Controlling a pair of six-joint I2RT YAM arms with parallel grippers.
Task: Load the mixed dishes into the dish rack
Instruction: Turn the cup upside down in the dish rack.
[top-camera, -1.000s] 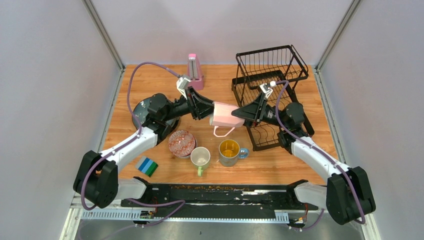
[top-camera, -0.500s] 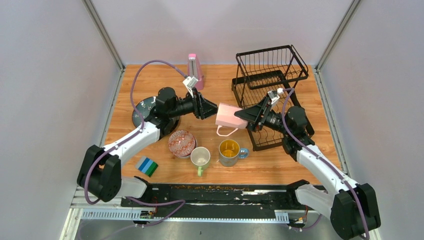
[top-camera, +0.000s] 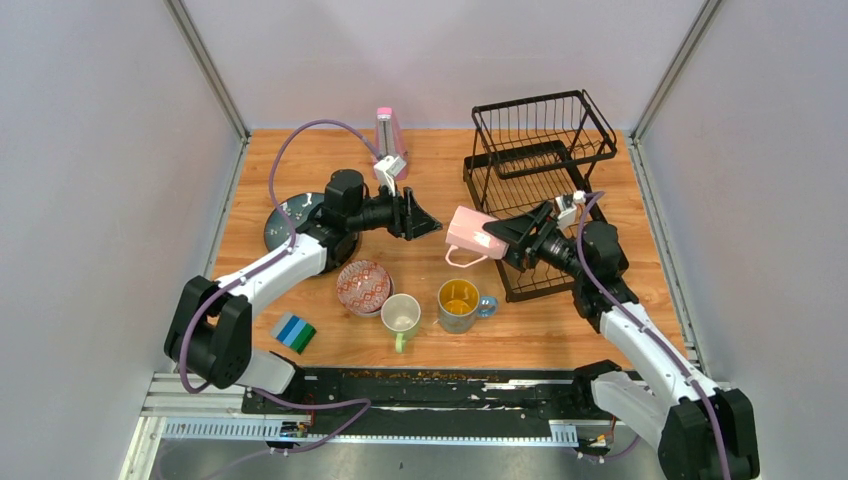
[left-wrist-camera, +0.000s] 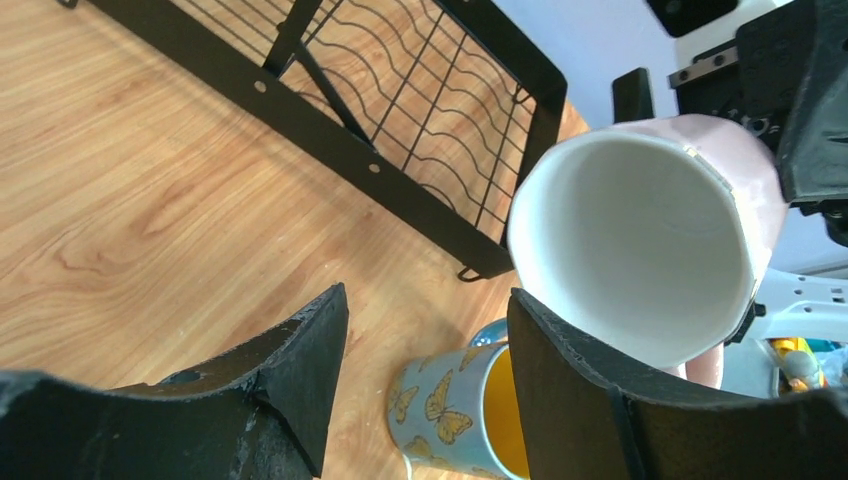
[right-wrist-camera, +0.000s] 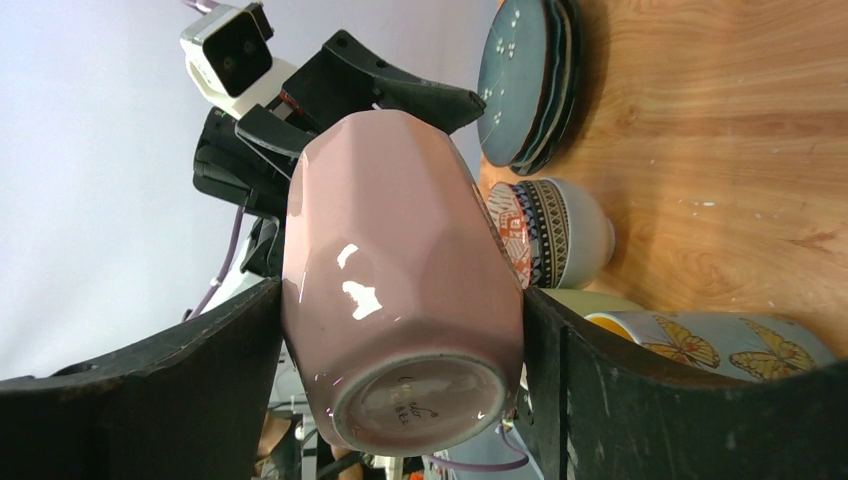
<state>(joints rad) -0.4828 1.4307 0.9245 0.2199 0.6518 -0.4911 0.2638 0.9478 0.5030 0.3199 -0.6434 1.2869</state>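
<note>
Pink mug, two mugs, one bowl

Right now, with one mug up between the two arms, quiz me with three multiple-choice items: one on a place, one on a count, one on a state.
1. Where is the red-patterned bowl?
A. On the table, just left of the pale green mug
B. At the table's far right corner
C. Up in the air

2. How many mugs stand on the table?
A. Three
B. One
C. Two

3. What is the state of the pink mug?
A. Standing upright on the table
B. Gripped by the right gripper, clear of the table
C. Lying loose on the table

Key:
1 A, the top view shows the bowl on the wood next to the green mug.
2 C, only the pale green mug and the grey mug stand there.
3 B, the right fingers clasp its base, while the left gripper is open and apart from it.
</note>
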